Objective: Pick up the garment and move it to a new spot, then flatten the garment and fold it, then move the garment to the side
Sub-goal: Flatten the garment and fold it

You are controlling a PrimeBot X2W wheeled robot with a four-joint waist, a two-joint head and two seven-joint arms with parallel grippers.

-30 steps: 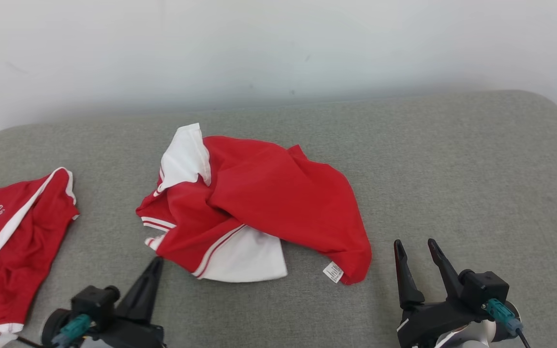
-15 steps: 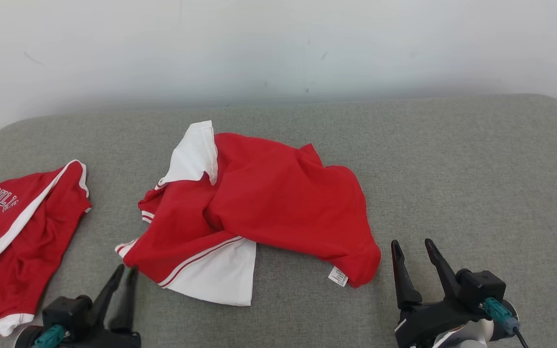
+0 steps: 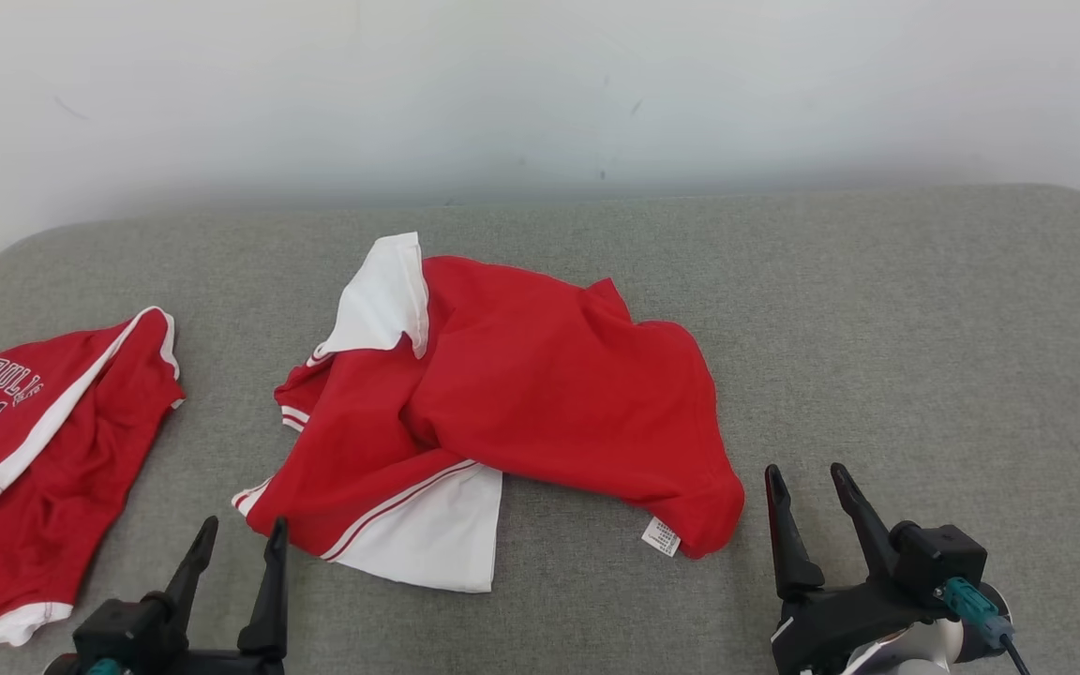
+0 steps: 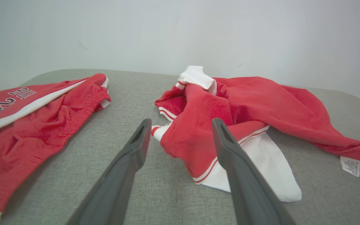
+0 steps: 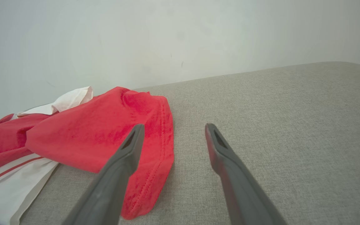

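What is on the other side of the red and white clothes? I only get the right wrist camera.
Observer: A second red garment lies apart from it, to the robot's left, printed with the number 23.
Child: Where is the other claw?
Observer: The left claw is open, right by the front-left corner of the red and white garment. I can't tell if it touches.
Child: Does it have a label?
Observer: Yes, a small white tag sticks out at the front hem, on the side nearer your right claw.
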